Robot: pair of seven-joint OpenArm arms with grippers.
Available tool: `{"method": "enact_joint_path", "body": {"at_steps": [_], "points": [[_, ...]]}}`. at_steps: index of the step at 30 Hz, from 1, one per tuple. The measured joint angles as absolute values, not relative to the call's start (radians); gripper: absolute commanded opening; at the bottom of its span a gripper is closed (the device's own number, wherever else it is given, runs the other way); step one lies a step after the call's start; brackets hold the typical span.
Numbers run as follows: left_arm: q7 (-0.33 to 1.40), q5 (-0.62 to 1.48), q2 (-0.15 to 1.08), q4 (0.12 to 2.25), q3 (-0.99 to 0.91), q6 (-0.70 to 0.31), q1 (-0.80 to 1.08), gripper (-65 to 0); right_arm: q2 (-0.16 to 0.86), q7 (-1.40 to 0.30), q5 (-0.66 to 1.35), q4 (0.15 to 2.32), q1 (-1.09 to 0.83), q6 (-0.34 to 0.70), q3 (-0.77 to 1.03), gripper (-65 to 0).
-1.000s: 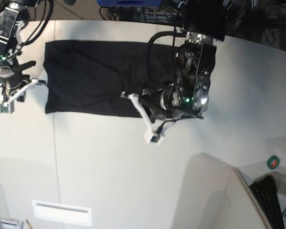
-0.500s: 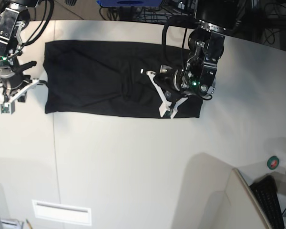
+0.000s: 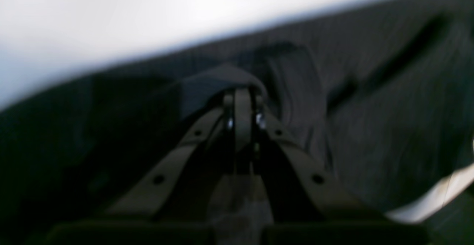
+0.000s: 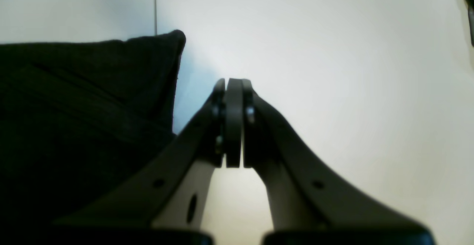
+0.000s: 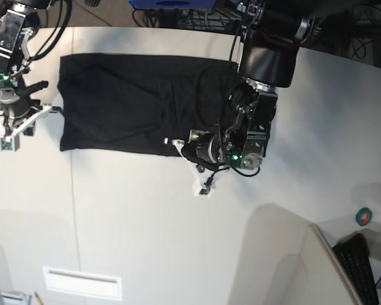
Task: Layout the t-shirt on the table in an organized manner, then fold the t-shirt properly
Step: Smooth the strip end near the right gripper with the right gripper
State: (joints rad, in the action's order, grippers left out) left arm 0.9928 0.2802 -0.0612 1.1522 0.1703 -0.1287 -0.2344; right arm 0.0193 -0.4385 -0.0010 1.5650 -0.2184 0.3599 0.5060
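**Left pincer shut, at the shirt fabric; right pincer idle beside the far end**

- The t-shirt [image 5: 133, 105] lies on the table [image 5: 133, 222] as a long dark band, already narrowed. No print or tag shows.
- Left gripper [image 3: 242, 100]: jaws together, a small raised fold of black fabric bunched over and around the tips. The wrist view is blurred, so whether they grip the t-shirt, and how deep any bite goes, I cannot tell. Cloth spreads ahead of and to both sides of the tips; pale tabletop shows beyond it.
- In the base view the left gripper [image 5: 200, 171] sits at the shirt's near edge, tips over the black shirt.
- Right gripper [image 4: 233, 89]: jaws pressed together, nothing between them. Bare table ahead and to its right; a shirt corner lies just to its left, apart from the fingers.

Risks, as judged:
- A shallow pinch could slip mid-carry and drop the fold crooked.
- Gripping one layer only would drag the top ply and wrinkle the stack.
- If neither end is held, a push may slide the whole shirt instead of folding it.
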Motion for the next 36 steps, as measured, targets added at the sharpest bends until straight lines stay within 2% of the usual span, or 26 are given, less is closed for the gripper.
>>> {"method": "enact_joint_path", "body": {"at_steps": [3,8,13,14,16,17,20,21,25,30,33,36], "points": [[0.995,0.277,-0.076,1.156,0.169,-0.127,-0.243,-65.0,0.016,-0.437,-0.002,1.572,-0.245,0.36,0.475,-65.0],[0.994,0.289,-0.08,1.332,0.163,-0.129,-0.177,-65.0,-0.017,-0.439,-0.003,1.682,-0.37,0.357,0.272,-65.0],[1.002,0.29,0.024,1.589,0.126,-0.13,-0.061,-65.0,-0.086,-0.49,0.006,1.806,-0.467,0.364,0.061,-65.0],[1.0,0.295,0.036,1.633,0.083,-0.133,-0.037,-65.0,-0.092,-0.548,0.017,1.807,-0.461,0.363,0.031,-60.0],[0.999,0.29,0.053,1.711,-0.032,-0.129,0.019,-65.0,-0.097,-0.657,0.097,1.803,-0.438,0.364,-0.022,-43.2],[1.0,0.288,0.062,1.745,-0.101,-0.131,0.047,-65.0,-0.093,-0.675,0.164,1.804,-0.425,0.363,-0.04,-37.7],[0.994,0.286,0.088,1.809,-0.321,-0.142,0.124,-65.0,-0.073,-0.682,0.306,1.806,-0.4,0.359,-0.06,-33.9],[0.987,0.279,0.099,1.813,-0.404,-0.169,0.148,-65.0,-0.066,-0.682,0.342,1.8,-0.394,0.356,-0.059,-33.9],[0.994,0.361,0.136,1.773,-0.709,-0.395,0.226,-65.0,-0.07,-0.686,0.353,1.705,-0.358,0.345,-0.052,-33.9],[0.99,0.485,0.195,1.638,-0.977,-0.561,0.285,-65.0,-0.091,-0.652,0.36,1.615,-0.324,0.31,-0.002,-33.8],[0.998,0.497,0.237,1.531,-1.065,-0.621,0.298,-65.0,-0.097,-0.618,0.353,1.548,-0.292,0.295,0.015,-33.6],[0.995,0.499,0.244,1.498,-1.109,-0.635,0.305,-65.0,-0.1,-0.618,0.358,1.509,-0.274,0.296,0.013,-33.6]]}}
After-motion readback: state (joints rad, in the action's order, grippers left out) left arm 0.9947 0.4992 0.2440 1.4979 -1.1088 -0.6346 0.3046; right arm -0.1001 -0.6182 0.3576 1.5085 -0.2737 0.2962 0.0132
